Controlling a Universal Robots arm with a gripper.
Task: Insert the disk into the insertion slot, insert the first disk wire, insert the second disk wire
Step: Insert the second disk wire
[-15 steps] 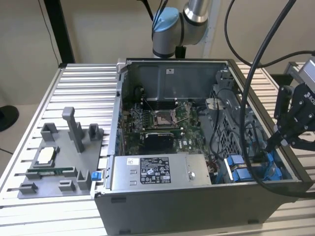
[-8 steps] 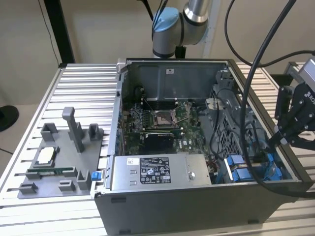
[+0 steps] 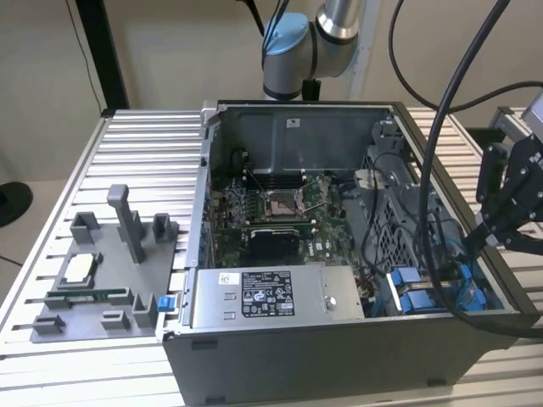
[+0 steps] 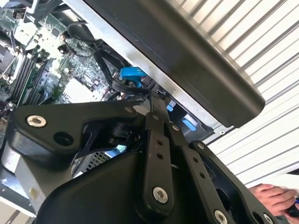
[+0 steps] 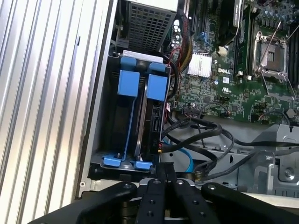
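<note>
Inside the open computer case [image 3: 322, 360], beside a grey box [image 3: 212, 298] with a black-and-white label too small to read, the disk [image 5: 153, 122] sits in the insertion slot [image 5: 106, 116], the pincer [image 5: 164, 165] close above, pinched narrow.

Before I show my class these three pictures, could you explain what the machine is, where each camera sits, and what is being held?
This is a robot arm working on an open computer case on a slatted table. The exterior view comes from a camera off the arm. Both wrist views come from cameras riding near its gripper, the black pincer. Its fingers are shut, and I see the black disk wire between them. In the first wrist view it hovers by the slot, where the disk already sits on blue rails. Beside the case lies a grey tray of parts.
</note>
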